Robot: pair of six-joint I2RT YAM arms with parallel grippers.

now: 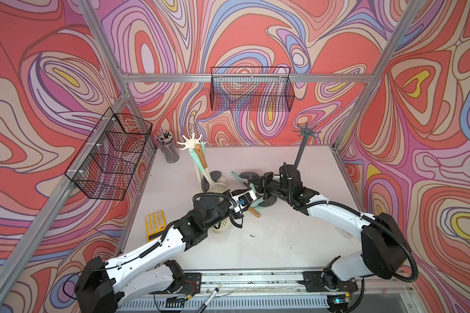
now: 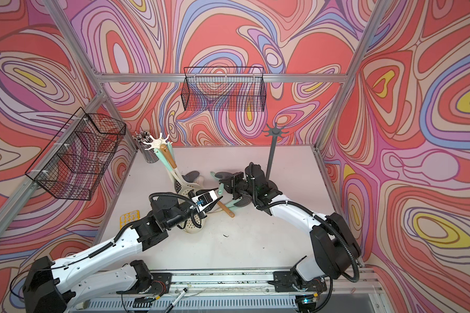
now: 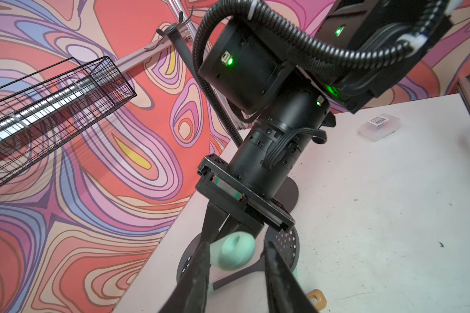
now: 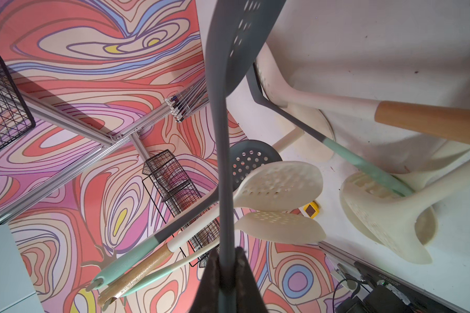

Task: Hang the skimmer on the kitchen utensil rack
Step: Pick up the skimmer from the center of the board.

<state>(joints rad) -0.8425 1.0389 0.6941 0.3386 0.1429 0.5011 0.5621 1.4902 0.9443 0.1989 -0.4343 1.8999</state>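
We are partway through. Our right gripper (image 4: 226, 253) is clamping the grey skimmer (image 4: 222, 168) by its shaft, near the foot of the grey rack (image 1: 305, 132) and well below its hooks. Our left gripper (image 3: 236, 244) is standing half-spread around the mint handle end (image 3: 235, 257), with gaps showing on either side. Nothing is hanging on the grey rack, so we are judging that the hooking is still to come.

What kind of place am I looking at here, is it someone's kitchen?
Probably a robot test booth, not a real kitchen. A bare aluminium frame holds swirl-patterned walls, two robot arms are mounted at the edge of a white table, and skimmers and utensil racks look like practice props.
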